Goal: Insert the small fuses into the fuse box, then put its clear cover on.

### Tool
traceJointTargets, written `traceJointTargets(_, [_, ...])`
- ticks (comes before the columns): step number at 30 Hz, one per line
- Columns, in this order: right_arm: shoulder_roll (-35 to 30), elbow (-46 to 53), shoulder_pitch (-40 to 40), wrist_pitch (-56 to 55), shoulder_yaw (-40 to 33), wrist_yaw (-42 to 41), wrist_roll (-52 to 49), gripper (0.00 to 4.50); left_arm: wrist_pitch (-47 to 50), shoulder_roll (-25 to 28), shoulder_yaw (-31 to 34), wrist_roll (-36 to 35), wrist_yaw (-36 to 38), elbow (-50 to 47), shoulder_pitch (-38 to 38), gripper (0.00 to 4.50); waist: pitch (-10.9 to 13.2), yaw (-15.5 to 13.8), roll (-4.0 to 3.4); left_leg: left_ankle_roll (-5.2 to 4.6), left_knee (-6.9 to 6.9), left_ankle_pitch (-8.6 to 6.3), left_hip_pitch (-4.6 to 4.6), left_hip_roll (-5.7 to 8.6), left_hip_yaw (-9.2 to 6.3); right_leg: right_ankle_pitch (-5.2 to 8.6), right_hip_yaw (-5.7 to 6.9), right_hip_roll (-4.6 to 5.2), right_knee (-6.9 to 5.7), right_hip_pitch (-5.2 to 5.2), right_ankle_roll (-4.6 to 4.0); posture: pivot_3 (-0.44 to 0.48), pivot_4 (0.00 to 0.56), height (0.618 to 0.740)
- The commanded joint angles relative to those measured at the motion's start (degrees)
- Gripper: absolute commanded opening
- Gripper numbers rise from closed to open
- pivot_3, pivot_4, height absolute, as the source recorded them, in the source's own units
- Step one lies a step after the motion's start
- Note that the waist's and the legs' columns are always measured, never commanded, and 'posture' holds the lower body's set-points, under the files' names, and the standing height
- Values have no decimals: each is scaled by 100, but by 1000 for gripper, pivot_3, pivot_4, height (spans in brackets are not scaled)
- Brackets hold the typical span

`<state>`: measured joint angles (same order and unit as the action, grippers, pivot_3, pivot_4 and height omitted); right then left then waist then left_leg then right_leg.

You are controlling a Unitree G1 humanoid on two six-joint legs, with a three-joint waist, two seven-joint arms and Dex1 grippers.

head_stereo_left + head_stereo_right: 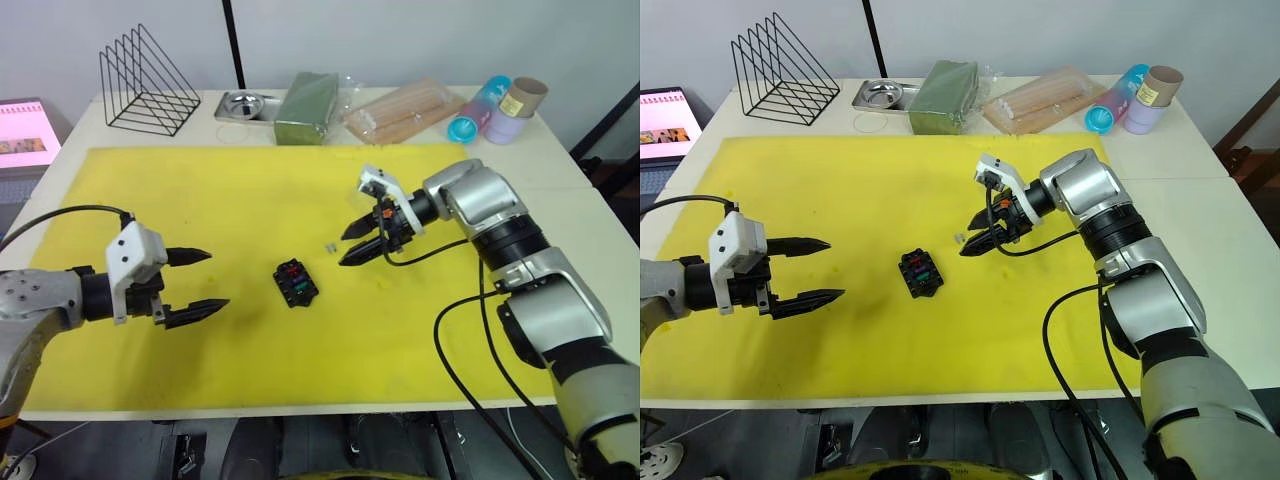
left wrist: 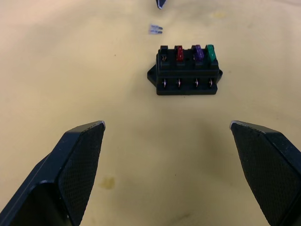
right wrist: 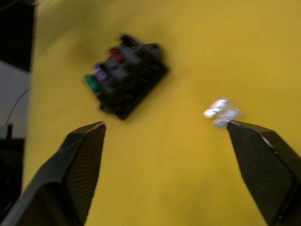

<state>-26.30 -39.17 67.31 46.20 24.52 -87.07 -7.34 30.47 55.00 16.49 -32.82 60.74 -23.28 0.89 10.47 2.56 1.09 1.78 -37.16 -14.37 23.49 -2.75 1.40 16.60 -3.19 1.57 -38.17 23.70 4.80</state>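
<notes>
Fuse box (image 1: pixel 296 283) mid-mat, well apart from mat (image 1: pixel 200 190) edges.

- Black rectangular plastic fuse box (image 3: pixel 128 75) on the yellow mat: smeared by blur in the right wrist view, so its slots cannot be counted there.
- Tiny pale fuse (image 3: pixel 220 112) lying loose on the mat: a bright blurred patch in the right wrist view, and too small in the head views (image 1: pixel 329 244) for its colour or blades to be made out.
- Dark fingertip (image 2: pixel 160 4) beyond the fuse box in the left wrist view: cut off by the picture's edge.
- Pink-screened device (image 1: pixel 25 133) beside the tabletop: cut off at the picture's edge.
</notes>
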Motion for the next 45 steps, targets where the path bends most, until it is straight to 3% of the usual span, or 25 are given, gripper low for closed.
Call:
traceJointTargets(1, [282, -633, 476, -187, -3, 100, 191, 3264, -91, -8, 49, 35, -97, -176, 54, 4500, 0, 27, 0, 0, 0, 0, -1, -2, 1, 0, 0, -3, -1, 1, -1, 0, 150, 740])
traceJointTargets(18, [1005, -2781, 1085, -778, -469, 407, 662, 3264, -88, -78, 52, 47, -293, -303, -7, 4500, 0, 9, 0, 0, 4, 0, 0, -2, -2, -1, 1, -4, -3, 4, -1, 0, 150, 740])
traceJointTargets(27, [959, -2825, 1173, -844, -602, -38, 795, 3264, -116, -87, 25, 76, -299, -270, 26, 4500, 0, 10, 0, 0, 4, 0, 0, -2, -2, -1, 1, -4, -3, 4, -1, 0, 150, 740])
traceJointTargets(45, [1244, -3285, 1116, -1026, -788, 322, 1157, 3264, -146, -105, 3, 116, -319, -275, 46, 4500, 0, 24, 0, 0, 5, 0, 0, -2, -2, -1, 1, -4, -3, 3, -1, 0, 150, 740])
